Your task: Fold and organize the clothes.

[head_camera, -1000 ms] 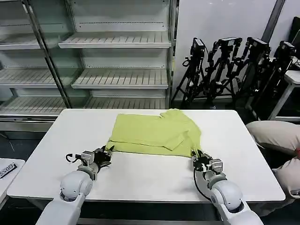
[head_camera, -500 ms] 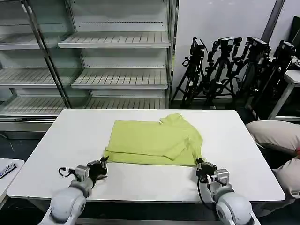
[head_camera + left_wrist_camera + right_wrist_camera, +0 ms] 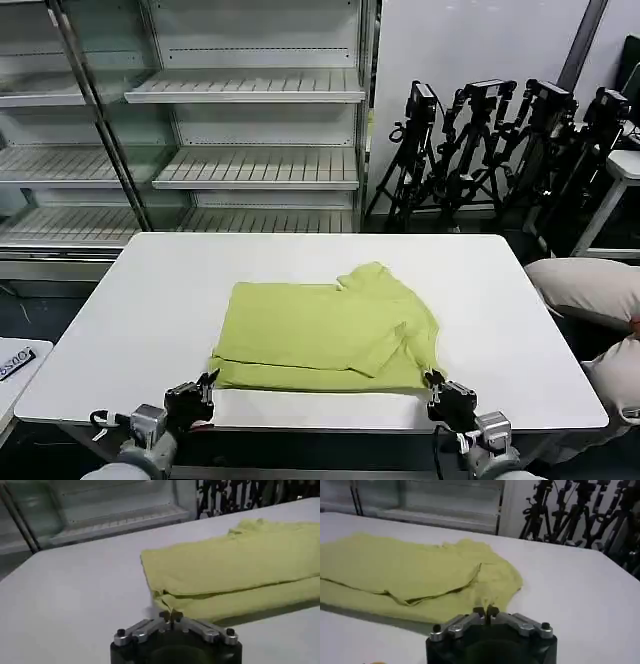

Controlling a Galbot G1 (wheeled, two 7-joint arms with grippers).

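Lime fabric is pinched at both near corners: the left gripper point(image 3: 205, 385) and the right gripper point(image 3: 436, 384) each clamp the T-shirt's point(image 3: 325, 335) front hem at the near edge of the white table point(image 3: 150, 300). The step looks like dragging the half-folded shirt toward the robot; next likely comes letting go of that hem and reaching farther in over the shirt. Thin, soft, layered cloth lies mid-table, one sleeve rumpled.

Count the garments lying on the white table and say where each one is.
1. A single lime, thin-fabric T-shirt, folded, lies on the white table toward its near edge. The left gripper pinches its near left corner, the right gripper its near right corner.
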